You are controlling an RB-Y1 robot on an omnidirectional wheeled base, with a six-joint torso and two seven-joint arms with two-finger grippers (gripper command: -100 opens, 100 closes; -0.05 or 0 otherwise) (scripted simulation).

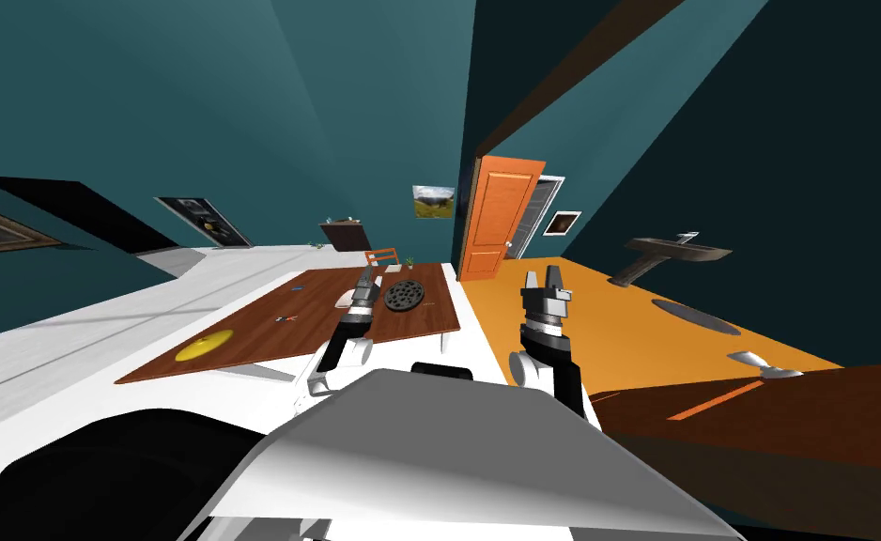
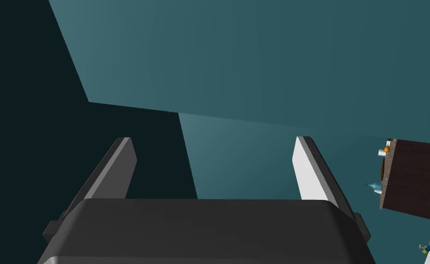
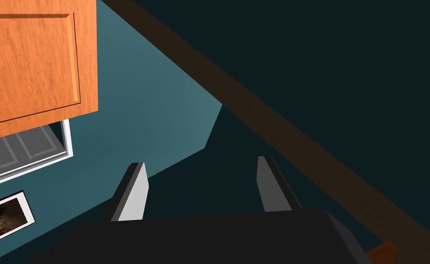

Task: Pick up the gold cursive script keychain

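Keychain (image 1: 285,319): my best guess is the thin gold line on the brown bench (image 1: 241,349), right part of the top, just right of the dark perforated disc. It's too small to read the script, so the ID is a judgement only

Key relation: the line lies right of the left claw (image 1: 364,279) and a bit nearer, down on the bench top. The left claw is raised over the bench's right half. In the left wrist view the left claw (image 2: 214,140) points up at the teal wall, not at the bench, fingers spread wide, nothing between them

The right claw (image 1: 542,279) is off to the right of the bench, over the orange floor, well apart from the line. In the right wrist view the right claw (image 3: 200,161) is also wide apart and empty, aimed at the wall

The left arm is clearly nearer, so the reach is likely its job; the claw needs tipping down, then going right and low

Counts:
- bench 1
- claws 2
- yellow disc (image 1: 204,347) 1, near-left end of the bench
- dark perforated round disc (image 1: 404,296) 1, just right of the left claw
- white lump (image 1: 345,299) 1, just left of the left claw
- orange chair (image 1: 382,255) 1, at the far end of the bench
- candidate keychain lines 1
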